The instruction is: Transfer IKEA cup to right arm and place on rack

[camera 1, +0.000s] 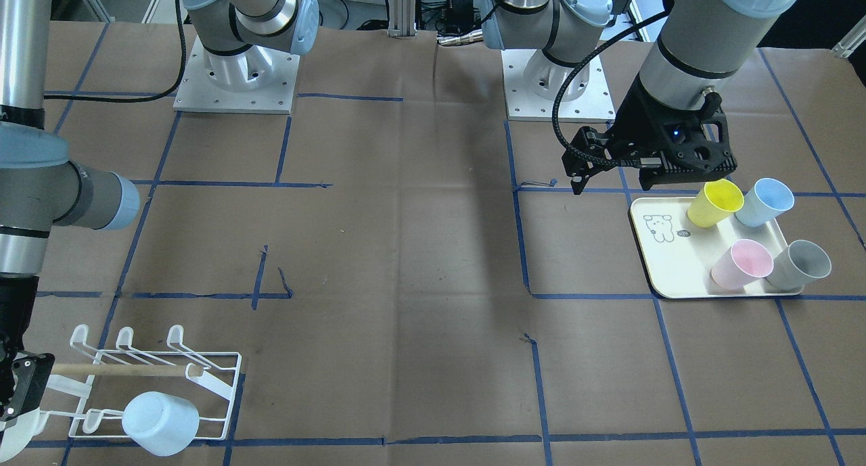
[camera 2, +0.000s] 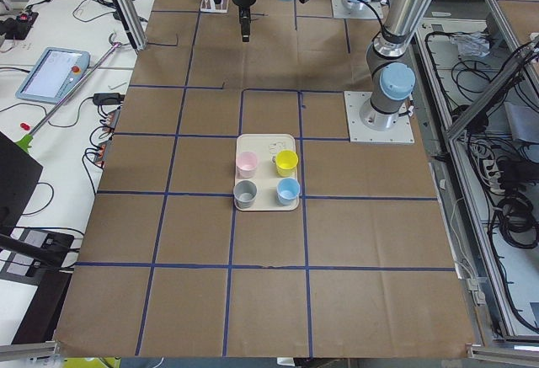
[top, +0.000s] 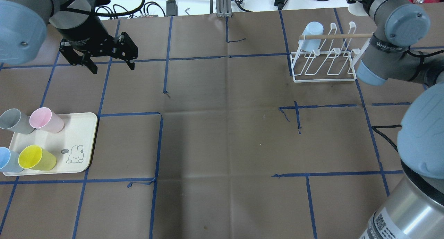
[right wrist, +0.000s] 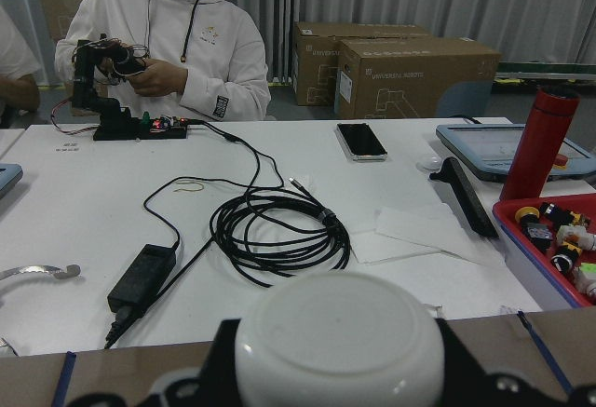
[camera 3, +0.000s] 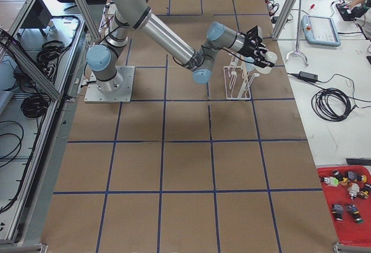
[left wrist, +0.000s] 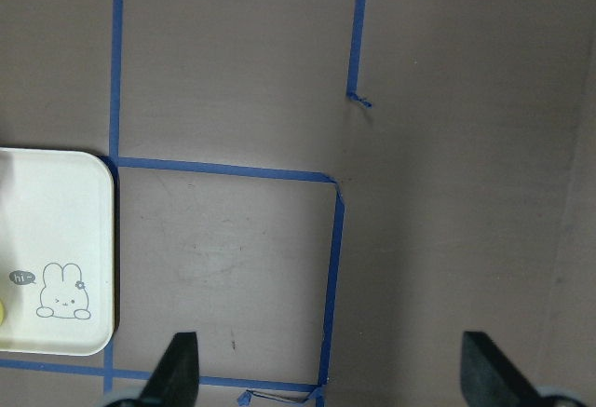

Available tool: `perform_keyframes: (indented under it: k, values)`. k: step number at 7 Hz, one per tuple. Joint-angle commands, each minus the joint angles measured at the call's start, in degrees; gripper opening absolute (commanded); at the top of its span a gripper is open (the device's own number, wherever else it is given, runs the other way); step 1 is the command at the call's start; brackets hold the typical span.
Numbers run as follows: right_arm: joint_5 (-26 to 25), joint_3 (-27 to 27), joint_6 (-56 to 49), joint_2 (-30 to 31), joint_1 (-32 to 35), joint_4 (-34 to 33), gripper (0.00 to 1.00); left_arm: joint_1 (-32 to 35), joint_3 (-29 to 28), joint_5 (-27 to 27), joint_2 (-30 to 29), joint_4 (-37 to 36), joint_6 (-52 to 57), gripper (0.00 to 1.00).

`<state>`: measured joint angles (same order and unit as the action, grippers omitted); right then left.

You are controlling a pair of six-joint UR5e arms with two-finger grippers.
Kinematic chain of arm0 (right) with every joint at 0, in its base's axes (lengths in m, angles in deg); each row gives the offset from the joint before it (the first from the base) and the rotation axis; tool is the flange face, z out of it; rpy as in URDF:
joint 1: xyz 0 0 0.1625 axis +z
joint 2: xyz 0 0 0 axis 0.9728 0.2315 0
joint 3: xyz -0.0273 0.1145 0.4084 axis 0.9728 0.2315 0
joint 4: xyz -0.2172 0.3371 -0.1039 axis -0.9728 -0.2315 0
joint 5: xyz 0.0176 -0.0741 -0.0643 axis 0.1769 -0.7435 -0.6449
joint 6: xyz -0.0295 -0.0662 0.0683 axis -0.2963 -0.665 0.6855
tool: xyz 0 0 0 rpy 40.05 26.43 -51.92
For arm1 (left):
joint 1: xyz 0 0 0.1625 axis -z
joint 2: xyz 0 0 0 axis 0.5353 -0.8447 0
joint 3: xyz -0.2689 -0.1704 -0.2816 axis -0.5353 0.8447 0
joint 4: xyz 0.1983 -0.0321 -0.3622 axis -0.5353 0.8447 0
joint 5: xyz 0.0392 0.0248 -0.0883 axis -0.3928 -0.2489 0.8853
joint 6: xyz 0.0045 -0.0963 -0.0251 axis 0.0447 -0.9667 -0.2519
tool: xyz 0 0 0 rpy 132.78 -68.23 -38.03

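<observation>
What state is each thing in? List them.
left gripper, open, empty.
right gripper, shut on white cup.
white cup, held beside rack.
light blue cup, upended on rack prong.
yellow cup, upright on tray.
pink cup, upright on tray.
grey cup, upright on tray.
blue tray cup, upright.

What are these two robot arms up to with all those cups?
The right gripper holds a white cup at the end of the rack, where a light-blue cup already sits bottom-up. The left gripper hovers open and empty near the tray, which carries a yellow cup, pink cup, grey cup and blue cup, all upright.
</observation>
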<state>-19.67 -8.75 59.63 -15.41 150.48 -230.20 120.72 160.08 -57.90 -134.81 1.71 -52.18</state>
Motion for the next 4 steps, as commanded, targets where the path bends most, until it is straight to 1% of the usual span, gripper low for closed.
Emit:
perform_keyframes:
  k: [1,2,3,4]
  values:
    - [0.0,-0.8,-0.1,-0.8,0.0,-0.1,0.09,1.4,-0.1,0.0,0.2,-0.3,-1.2,1.0]
    - [0.0,-2.8,-0.2,-0.6,0.0,-0.1,0.09,1.0,-0.2,0.3,0.6,-0.3,-0.7,1.0]
    - [0.0,-3.7,0.0,-0.7,0.0,-0.4,0.09,0.5,-0.2,0.4,0.6,-0.3,-0.3,1.0]
    - [-0.1,-3.8,0.0,-1.5,0.0,-2.5,0.1,-0.1,-0.2,0.5,0.6,-0.3,-0.3,1.0]
